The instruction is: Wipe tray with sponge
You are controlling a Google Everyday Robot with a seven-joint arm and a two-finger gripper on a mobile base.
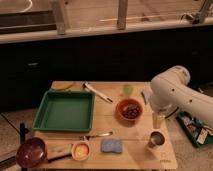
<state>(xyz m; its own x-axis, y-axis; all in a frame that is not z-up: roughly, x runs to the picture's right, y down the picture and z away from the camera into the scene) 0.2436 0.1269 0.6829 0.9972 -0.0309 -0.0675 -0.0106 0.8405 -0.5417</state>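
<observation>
The green tray [64, 111] lies on the left half of the wooden table [107, 122], with nothing in it. The blue sponge [112, 145] lies flat near the table's front edge, to the right of the tray's front corner. My white arm [175, 92] reaches in from the right. My gripper [158, 119] hangs over the table's right side, between the red bowl and the metal cup, well away from the sponge and the tray.
A red bowl [129, 110] with dark contents, a metal cup [156, 140], a dark purple bowl [31, 152], a small orange cup [80, 149], a spoon [98, 134] and a white utensil [97, 92] share the table. A green bin [195, 129] stands at the right.
</observation>
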